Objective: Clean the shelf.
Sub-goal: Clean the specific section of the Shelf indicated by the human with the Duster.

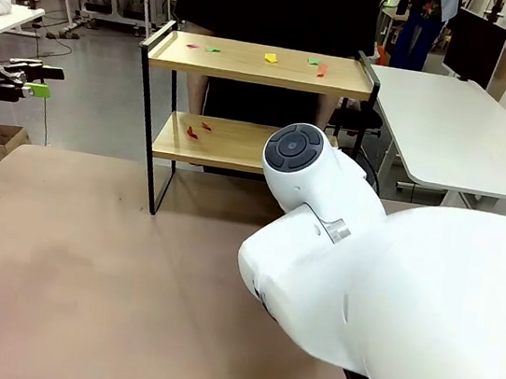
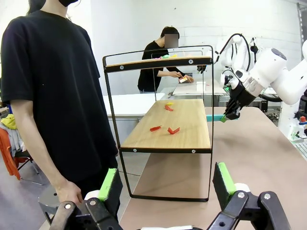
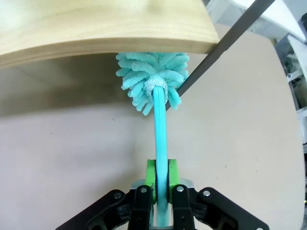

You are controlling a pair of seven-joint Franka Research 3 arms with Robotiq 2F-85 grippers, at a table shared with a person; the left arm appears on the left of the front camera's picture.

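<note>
Right gripper (image 3: pixel 161 176) with teal duster (image 3: pixel 152 79) at black-framed, two-board wooden shelf (image 1: pixel 251 67)

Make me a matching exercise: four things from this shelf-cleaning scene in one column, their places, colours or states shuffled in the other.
1. left gripper
2. right gripper
3. green scraps
4. duster head

A. on the top board of the shelf
B. shut on a thin handle
C. turquoise and fluffy
D. open, empty

Pairs: 1-D, 2-B, 3-A, 4-C
</note>
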